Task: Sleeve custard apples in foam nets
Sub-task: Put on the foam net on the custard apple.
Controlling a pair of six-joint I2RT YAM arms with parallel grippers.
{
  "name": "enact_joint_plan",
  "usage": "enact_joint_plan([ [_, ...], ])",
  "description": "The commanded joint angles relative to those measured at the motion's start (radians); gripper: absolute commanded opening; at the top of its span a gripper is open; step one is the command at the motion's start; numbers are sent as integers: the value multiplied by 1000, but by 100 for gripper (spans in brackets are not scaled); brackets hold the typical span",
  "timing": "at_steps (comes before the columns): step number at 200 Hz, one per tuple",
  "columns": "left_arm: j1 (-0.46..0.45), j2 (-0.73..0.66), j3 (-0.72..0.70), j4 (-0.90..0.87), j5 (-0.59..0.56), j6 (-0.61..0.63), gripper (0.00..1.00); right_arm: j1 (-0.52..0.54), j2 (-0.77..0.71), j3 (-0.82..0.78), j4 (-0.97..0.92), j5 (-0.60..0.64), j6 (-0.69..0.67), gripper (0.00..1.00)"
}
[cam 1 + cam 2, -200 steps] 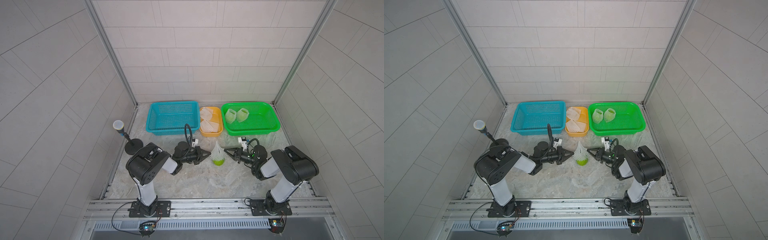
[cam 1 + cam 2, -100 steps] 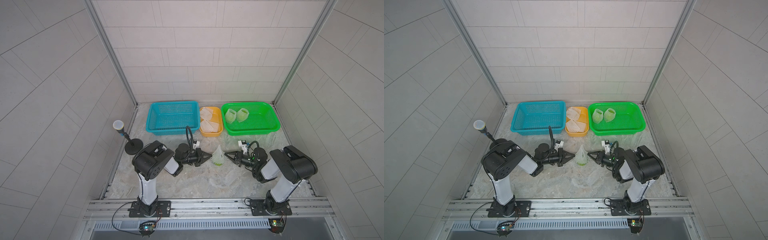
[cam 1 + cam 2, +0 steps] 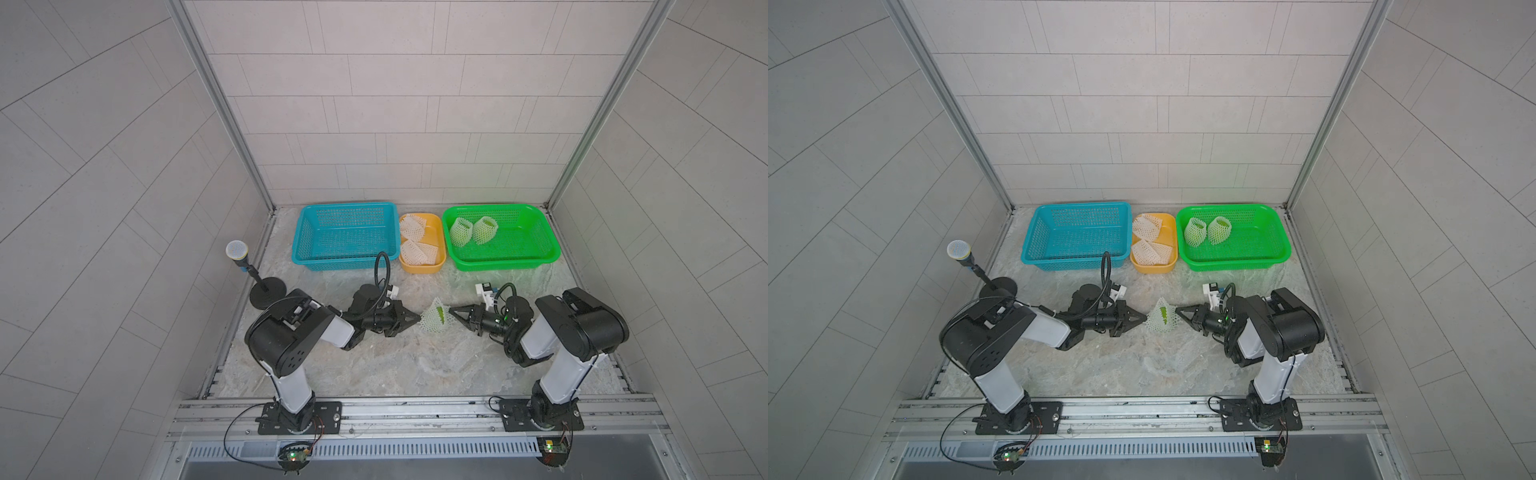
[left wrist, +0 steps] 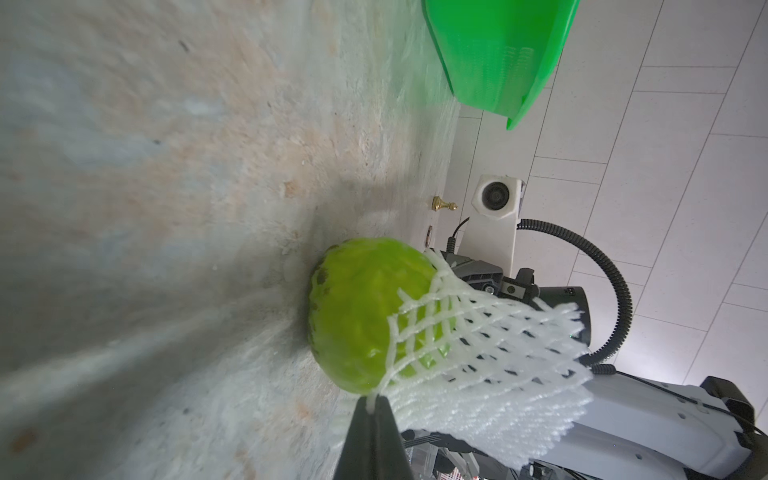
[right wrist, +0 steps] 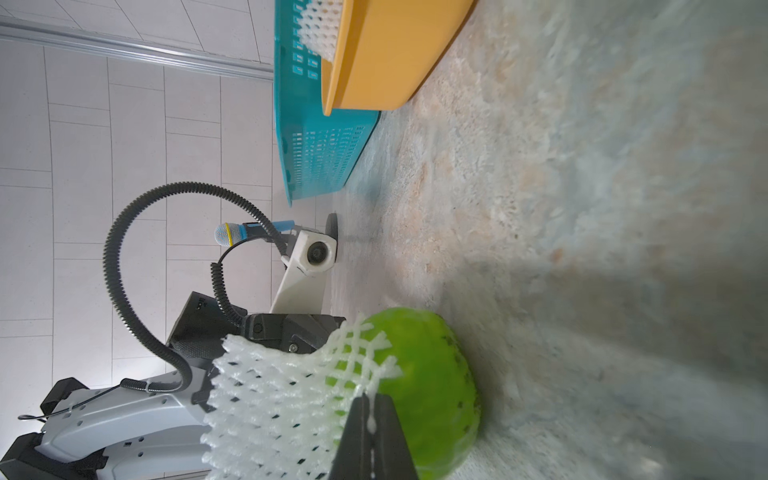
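In the middle of the bench [image 3: 374, 365] a bright green, bumpy custard apple [image 3: 443, 319] rests upright. A white foam net [image 3: 430, 323] covers only its top, pinched at either side by the left end effector [image 3: 417, 320] and right end effector [image 3: 451, 310]. Far right, two more custard apples [image 3: 461, 231] lie netted, side by side, in the green basket [image 3: 511, 264]. Spare nets [image 3: 417, 252] lie in the orange tray [image 3: 422, 270].

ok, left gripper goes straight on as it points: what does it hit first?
Likely the custard apple, right past the foam net edge the left gripper is pinching; the right gripper lies beyond.
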Motion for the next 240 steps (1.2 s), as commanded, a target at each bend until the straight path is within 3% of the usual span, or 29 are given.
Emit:
enact_joint_plan([
  [1, -4, -31, 36, -149, -19, 110, 1, -4, 13, 10, 33, 19, -11, 0],
  [89, -7, 23, 51, -138, -50, 116, 2, -6, 94, 13, 33, 68, -50, 0],
  [164, -29, -27, 107, -372, -75, 255, 2, 6, 147, -11, 33, 76, -103, 0],
  [240, -35, -98, 91, -406, -109, 306, 2, 25, 88, -32, 33, 91, -152, 1],
])
